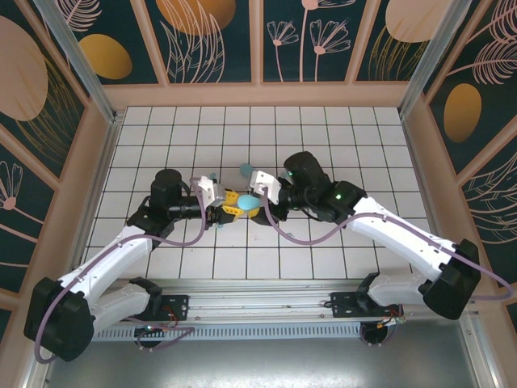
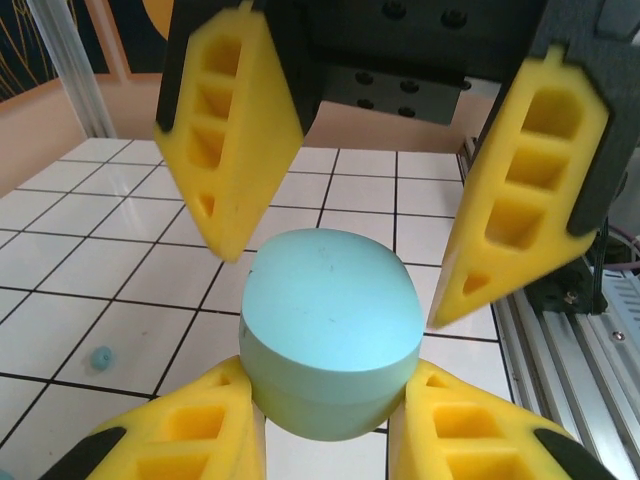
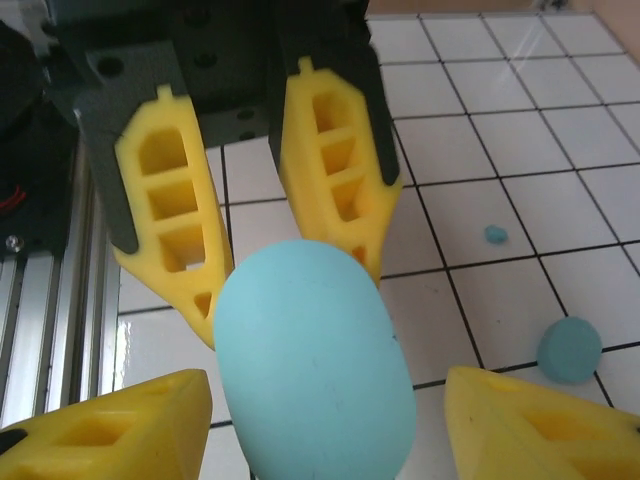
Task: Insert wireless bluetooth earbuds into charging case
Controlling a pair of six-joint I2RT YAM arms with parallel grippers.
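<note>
One white-tiled table (image 1: 323, 129) inside floral walls (image 1: 210, 40) — left hand (image 2: 330, 380) clamps the case (image 2: 330, 310), right hand (image 3: 325, 385) spread wide.

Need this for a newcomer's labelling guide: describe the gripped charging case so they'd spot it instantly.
Look at the middle of the white tiled table. There the yellow fingers of the left gripper pinch a light-blue, pebble-shaped charging case. Unlike it, the twin case lies loose on the tiles, and the earbud is a far tinier blue bit.
</note>
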